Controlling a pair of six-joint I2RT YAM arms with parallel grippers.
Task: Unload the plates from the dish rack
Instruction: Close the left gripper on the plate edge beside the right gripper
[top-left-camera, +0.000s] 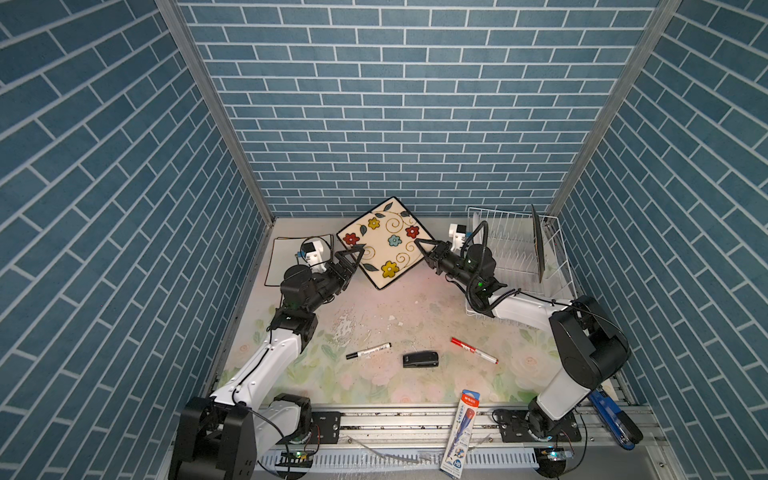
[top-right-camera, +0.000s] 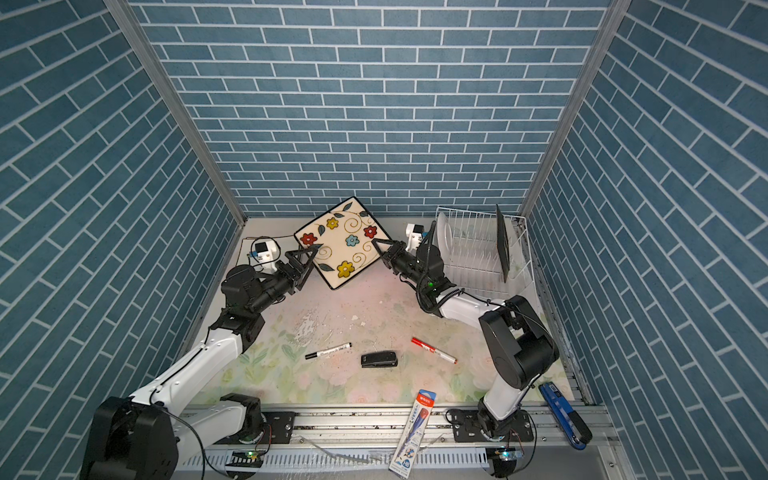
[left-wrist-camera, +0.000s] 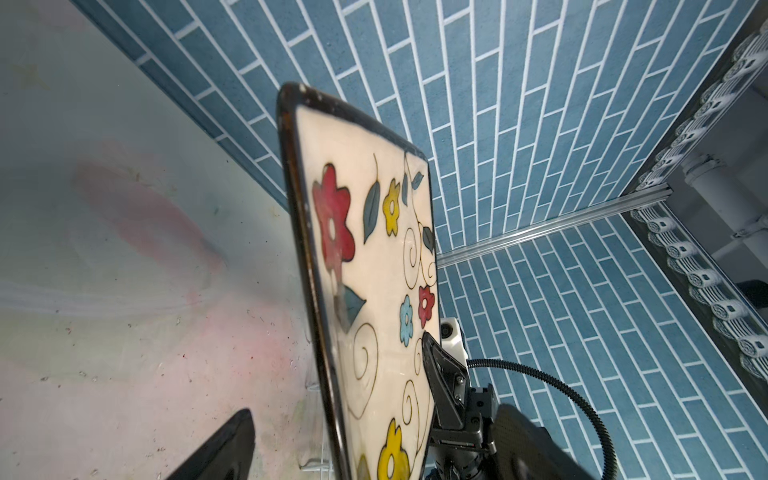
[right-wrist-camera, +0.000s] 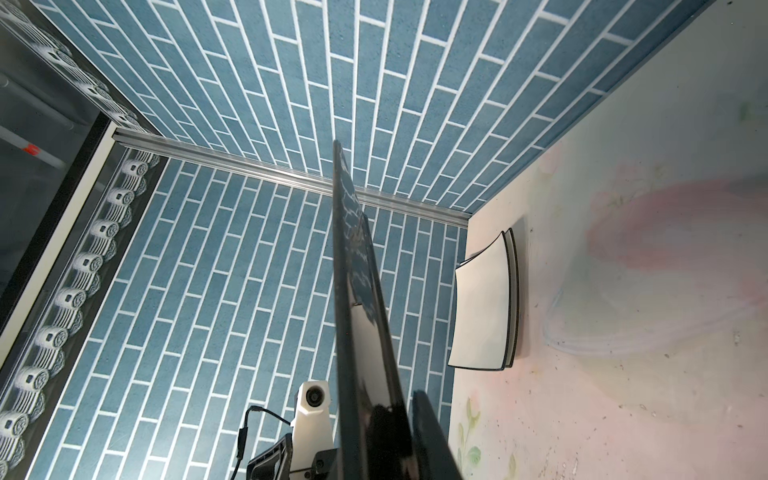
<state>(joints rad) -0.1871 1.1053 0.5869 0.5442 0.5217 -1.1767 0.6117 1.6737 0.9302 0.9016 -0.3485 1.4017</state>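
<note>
The right claw (top-left-camera: 424, 248) is closed on the right edge of the flower plate (top-left-camera: 382, 242) and holds it in the air between the two arms. The left claw (top-left-camera: 353, 259) is wide open, with its fingers on both sides of the plate's left edge; I cannot see that they press on it yet. In the left wrist view one finger (left-wrist-camera: 224, 449) is clear of the dark rim and the plate (left-wrist-camera: 374, 291) passes between the fingers.

I judge that this step is a handover of the plate from right to left. The next move calls for the left claw to close firmly on the rim before the right claw lets go, otherwise the plate can drop.

The plate is tilted, face up toward the top camera, turned like a diamond: one corner points to the back wall, the opposite corner to the front. It is square, so it has no real long axis.

Behind the left arm, white plates (top-left-camera: 286, 259) lie stacked on the table (top-left-camera: 374, 324). In the rack (top-left-camera: 519, 249), a black plate (top-left-camera: 539, 245) stands upright, and a round white plate (top-right-camera: 444, 237) stands at the left end.
</note>
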